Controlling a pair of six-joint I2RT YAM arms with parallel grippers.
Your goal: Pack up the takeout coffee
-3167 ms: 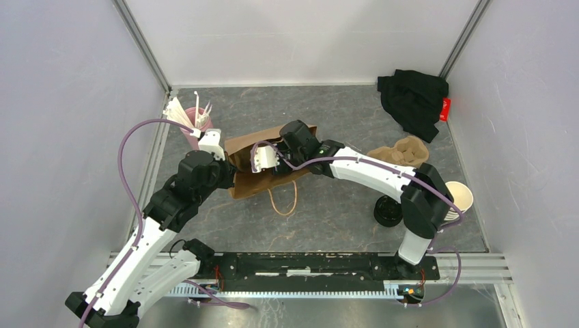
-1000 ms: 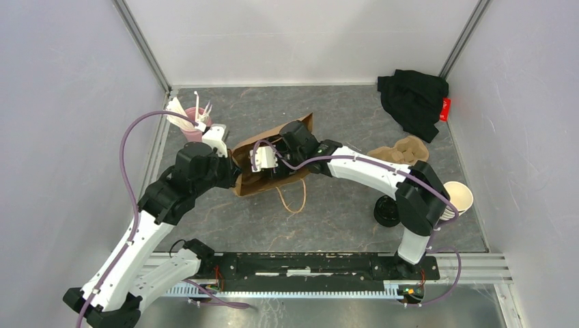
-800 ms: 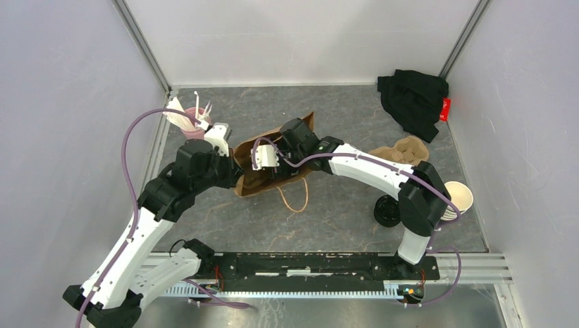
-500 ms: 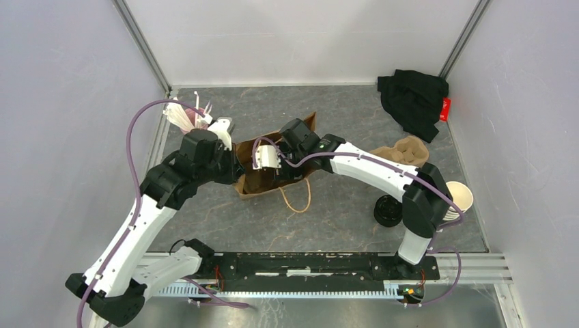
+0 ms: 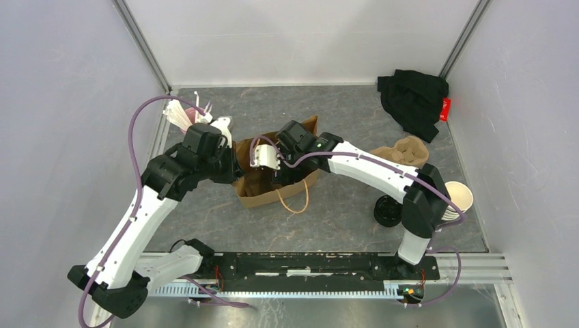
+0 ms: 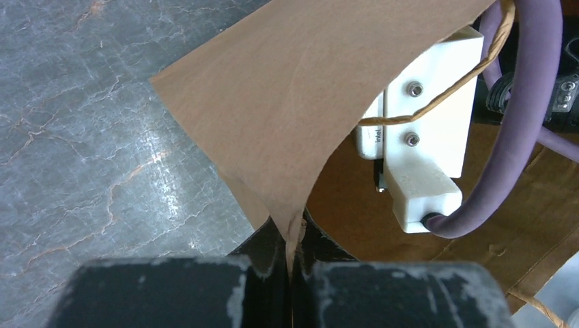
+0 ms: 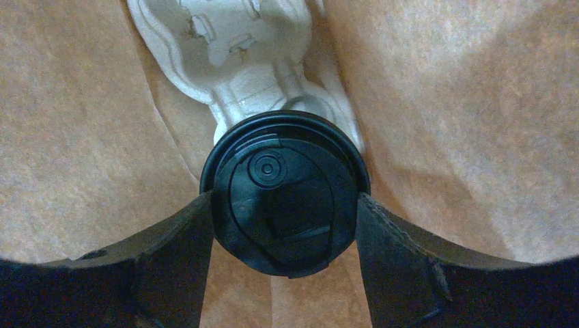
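R jaws clamp the takeout coffee (image 7: 283, 191) from both sides, inside the paper bag (image 5: 263, 195). Cup axis runs straight away from the wrist cam, lid facing it. The pulp carrier (image 7: 246, 48) lies just beyond the cup. L jaws, pressed together, pinch the bag's edge, mouth open. Prob next: R arm seats the cup along that axis

**Top view.** You had the left arm (image 5: 147, 212) at the left rim of a brown paper bag (image 5: 256, 197) with a twine handle, and the right arm (image 5: 369, 167) reached into its mouth. Rightward lay a brown pulp cup carrier (image 5: 404, 150), a squat stack of black lids (image 5: 387, 210) and cream-rimmed paper cups (image 5: 459, 198). A black cloth (image 5: 412, 101) lay in the far corner.
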